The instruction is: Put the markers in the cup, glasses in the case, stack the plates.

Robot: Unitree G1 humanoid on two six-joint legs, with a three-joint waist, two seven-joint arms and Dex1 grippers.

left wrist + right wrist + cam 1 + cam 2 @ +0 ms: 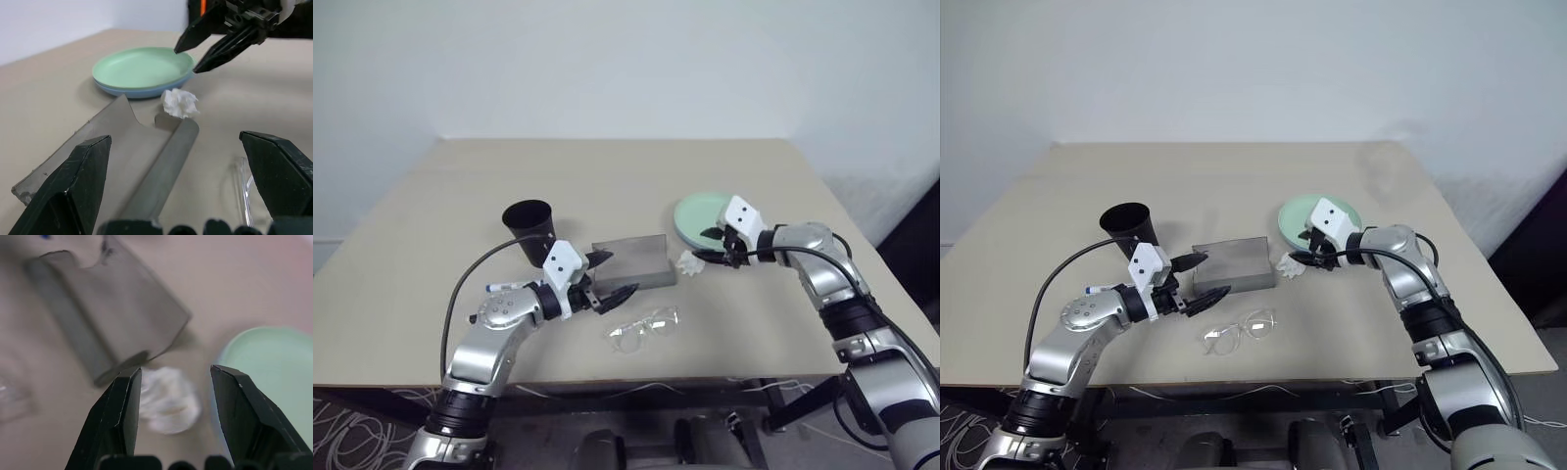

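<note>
Beige counter [607, 166]: round mint-green plastic plate [697, 212] stacked on light-blue plate [146, 92]; left claw [609, 277] spread wide, empty; right claw [712, 245] parted above white paper wad [690, 262].

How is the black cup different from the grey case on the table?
The cup is black, round and tapered, and stands upright with its open mouth facing up. The case is grey, flat and rectangular, and its opaque flap is open. The cup stands near the robot's left gripper, while the case lies further toward the middle, with the glasses in front of it. Both are open containers resting on the table.
</note>
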